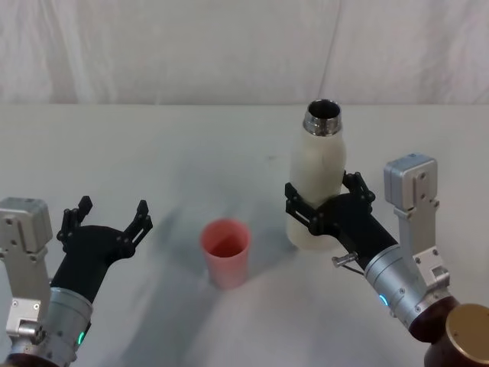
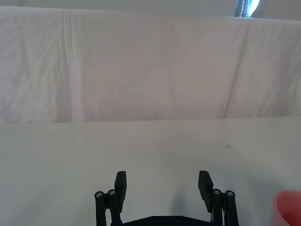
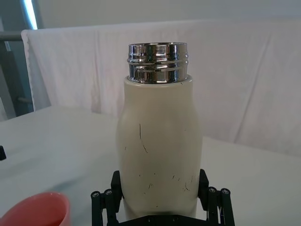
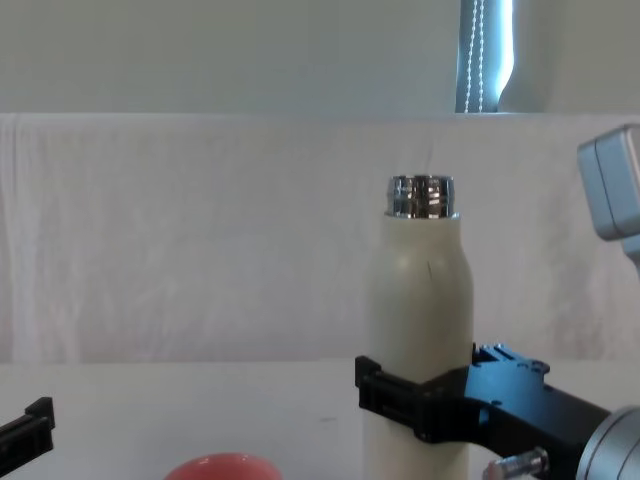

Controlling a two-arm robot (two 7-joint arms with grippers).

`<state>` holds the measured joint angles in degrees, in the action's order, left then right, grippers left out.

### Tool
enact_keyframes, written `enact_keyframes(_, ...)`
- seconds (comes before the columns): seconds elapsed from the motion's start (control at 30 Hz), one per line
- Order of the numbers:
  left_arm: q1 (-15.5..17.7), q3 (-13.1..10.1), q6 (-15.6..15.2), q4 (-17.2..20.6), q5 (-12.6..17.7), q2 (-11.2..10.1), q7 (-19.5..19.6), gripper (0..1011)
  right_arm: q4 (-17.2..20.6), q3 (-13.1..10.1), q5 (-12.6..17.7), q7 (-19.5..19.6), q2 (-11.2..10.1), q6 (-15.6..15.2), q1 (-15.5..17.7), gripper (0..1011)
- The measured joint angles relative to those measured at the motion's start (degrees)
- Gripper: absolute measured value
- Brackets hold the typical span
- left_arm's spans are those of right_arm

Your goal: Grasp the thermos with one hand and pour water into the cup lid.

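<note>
A white cloth covers the table (image 1: pixel 153 153) and hangs as a wrinkled backdrop (image 2: pixel 141 70) behind it. In the chest view a bright strip of window (image 4: pixel 487 55) shows above the backdrop. Nothing stands between the two task things.

The right gripper (image 1: pixel 327 205) has its black fingers (image 3: pixel 106 200) pressed against both sides of the thermos (image 1: pixel 317 180), low on its body. The thermos stands upright, cream-white with rounded shoulders, an open chrome threaded neck (image 3: pixel 157 62) and thin dark scratches on its side. No brand or writing can be read on it.

The cup lid (image 1: pixel 225 251), pink-red with its mouth upward, stands on the table to the left of the right gripper and slightly nearer the robot, apart from the thermos.

The left gripper (image 1: pixel 107 222) hovers spread wide and empty, with the cup lid to its right.
</note>
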<state>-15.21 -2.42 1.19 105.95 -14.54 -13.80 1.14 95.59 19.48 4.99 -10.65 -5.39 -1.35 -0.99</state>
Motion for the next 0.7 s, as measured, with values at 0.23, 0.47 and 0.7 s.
enact_keyframes(0.23,0.0,0.0,0.0,0.0,0.0,0.0,0.0,1001,2.51,0.24,-0.97,0.05,-0.63,-0.6,0.18,958)
enact_keyframes(0.47,0.0,0.0,0.0,0.0,0.0,0.0,0.0,1001,3.32,0.32,-1.34,0.13,-0.8,-0.74,0.37,958)
enact_keyframes(0.7,0.0,0.0,0.0,0.0,0.0,0.0,0.0,1001,3.27,0.3,-1.32,0.15,-0.78,-0.74,0.36,958)
